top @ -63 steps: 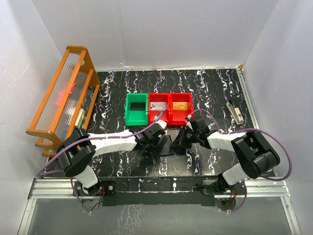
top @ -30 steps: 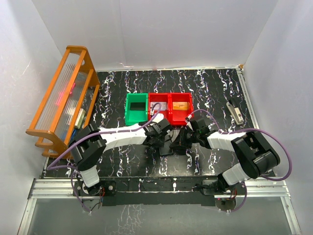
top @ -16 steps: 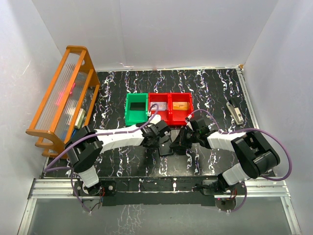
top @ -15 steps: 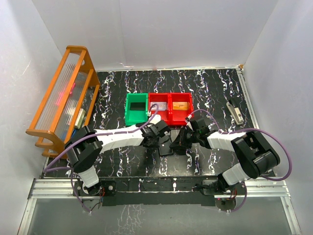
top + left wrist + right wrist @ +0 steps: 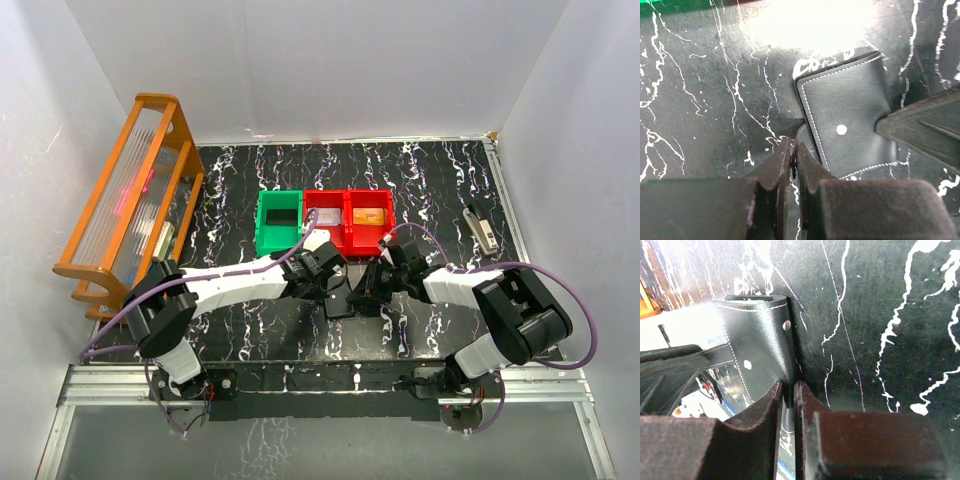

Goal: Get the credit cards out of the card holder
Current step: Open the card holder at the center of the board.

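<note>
White walls (image 5: pixel 350 60), black marbled tabletop (image 5: pixel 430 170), orange rack (image 5: pixel 128 190)

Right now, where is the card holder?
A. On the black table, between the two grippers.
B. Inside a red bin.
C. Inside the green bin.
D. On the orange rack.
A: the card holder lies on the black table, with the left gripper at one side of it and the right gripper at the other.
</note>
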Robot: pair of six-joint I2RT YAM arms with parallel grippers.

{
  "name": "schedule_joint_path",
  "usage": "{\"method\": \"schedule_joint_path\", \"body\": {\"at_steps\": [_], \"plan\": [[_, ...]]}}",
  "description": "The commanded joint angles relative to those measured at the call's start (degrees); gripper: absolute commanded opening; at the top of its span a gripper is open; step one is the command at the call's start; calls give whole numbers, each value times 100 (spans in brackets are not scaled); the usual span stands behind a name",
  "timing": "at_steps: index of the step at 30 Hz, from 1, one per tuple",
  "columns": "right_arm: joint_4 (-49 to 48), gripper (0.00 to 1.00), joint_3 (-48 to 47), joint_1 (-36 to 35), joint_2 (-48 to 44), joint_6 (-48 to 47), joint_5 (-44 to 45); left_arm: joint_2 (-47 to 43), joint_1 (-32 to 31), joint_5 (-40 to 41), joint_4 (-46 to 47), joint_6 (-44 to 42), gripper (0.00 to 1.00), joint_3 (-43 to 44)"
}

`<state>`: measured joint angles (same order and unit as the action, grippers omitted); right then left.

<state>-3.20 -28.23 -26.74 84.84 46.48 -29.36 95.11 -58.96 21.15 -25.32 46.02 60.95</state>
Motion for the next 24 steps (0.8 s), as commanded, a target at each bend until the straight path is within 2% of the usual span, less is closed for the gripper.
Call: {"method": "schedule_joint_path", "body": {"at_steps": [1, 6, 9, 18, 24], "plan": [[390, 18, -184, -55, -193, -158, 224, -698, 20, -6, -51, -147, 0, -20], [1133, 47, -599, -56, -456, -457, 620, -1279, 25, 19, -118, -375, 0, -53], [1540, 53, -815, -57, -548, -613, 885, -1480, 25, -201, 7, -644, 0, -75], [1829, 54, -853, -56, -1330, -392, 1270, -1404, 25, -1057, 433, -983, 0, -78], [1457, 51, -593, -59, -1636, -114, 834, -1643, 25, -1253, 668, -1091, 0, -208]]}}
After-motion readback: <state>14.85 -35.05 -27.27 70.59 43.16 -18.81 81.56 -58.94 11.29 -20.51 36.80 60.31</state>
